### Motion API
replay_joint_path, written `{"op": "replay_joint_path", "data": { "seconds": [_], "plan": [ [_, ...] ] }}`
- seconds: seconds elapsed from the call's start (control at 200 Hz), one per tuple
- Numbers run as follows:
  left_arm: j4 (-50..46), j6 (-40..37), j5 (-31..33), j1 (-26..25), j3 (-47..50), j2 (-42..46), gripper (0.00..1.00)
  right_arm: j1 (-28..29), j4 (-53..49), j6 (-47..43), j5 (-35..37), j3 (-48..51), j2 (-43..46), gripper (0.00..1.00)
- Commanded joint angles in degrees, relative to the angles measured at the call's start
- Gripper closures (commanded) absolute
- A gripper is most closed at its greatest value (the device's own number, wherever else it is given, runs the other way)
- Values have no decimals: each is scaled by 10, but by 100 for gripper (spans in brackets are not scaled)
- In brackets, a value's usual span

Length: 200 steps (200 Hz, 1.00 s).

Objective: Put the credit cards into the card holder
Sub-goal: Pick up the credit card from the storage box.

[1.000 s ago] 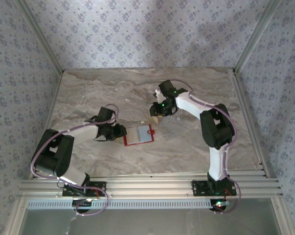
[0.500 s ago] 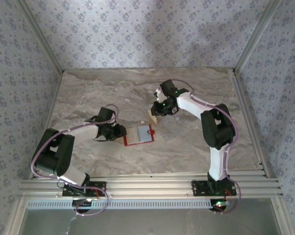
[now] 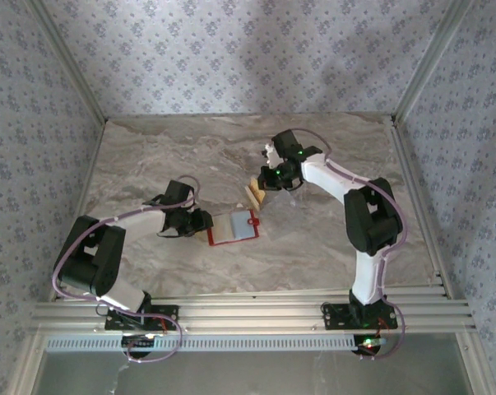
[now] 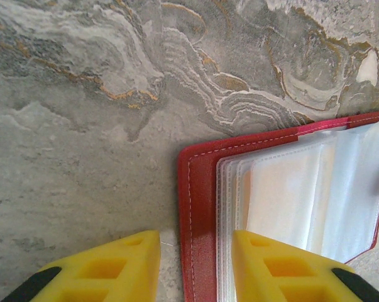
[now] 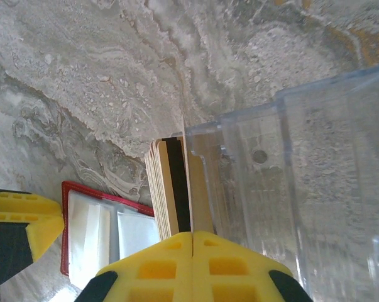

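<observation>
On the marble table (image 3: 149,164), the red card holder (image 3: 233,228) is laid open near the middle. It is straddled at its left edge by the left gripper (image 4: 195,245), whose jaws are parted and clamp nothing. Just beyond the holder, beside a clear plastic box (image 5: 290,189), the stack of credit cards (image 5: 170,182) is stood on edge. One tan card seems to be pinched by the closed right gripper (image 5: 193,242). The picking step is judged to be in hand. Next, the card must be lifted free and slid into a sleeve.

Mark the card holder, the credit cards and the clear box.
card holder (image 4: 197,207), left wrist view, red cover's left border
credit cards (image 5: 167,189), right wrist view, edges of the stack
clear box (image 5: 315,176), right wrist view, transparent wall
</observation>
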State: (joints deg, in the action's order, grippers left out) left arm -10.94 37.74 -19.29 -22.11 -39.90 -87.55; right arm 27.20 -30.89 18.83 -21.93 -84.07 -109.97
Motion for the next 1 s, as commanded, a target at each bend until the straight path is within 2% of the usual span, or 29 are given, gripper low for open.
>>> {"op": "replay_joint_path", "data": {
  "seconds": [0.0, 0.235, 0.385, 0.48, 0.59, 0.75, 0.994],
  "plan": [
    [-12, -1, -7, 3, 2, -8, 65, 3, -16, 7, 48, 10, 35, 97],
    [-13, -1, -8, 3, 2, -6, 65, 17, -18, 11, 136, 24, 84, 100],
    [-17, -1, -6, 3, 3, 4, 64, 41, 4, 19, 218, 59, 147, 100],
    [-21, -1, 1, 5, 5, 18, 63, 56, 33, 28, 236, 93, 192, 100],
    [-20, -1, 9, 5, 10, 38, 62, 70, 82, 40, 198, 143, 231, 100],
    [-1, -4, -4, 2, 17, 57, 62, 87, 156, 52, 80, 211, 231, 100],
    [25, -19, 4, -32, 12, 79, 62, 105, 246, 72, 10, 265, 204, 100]
  ]
}}
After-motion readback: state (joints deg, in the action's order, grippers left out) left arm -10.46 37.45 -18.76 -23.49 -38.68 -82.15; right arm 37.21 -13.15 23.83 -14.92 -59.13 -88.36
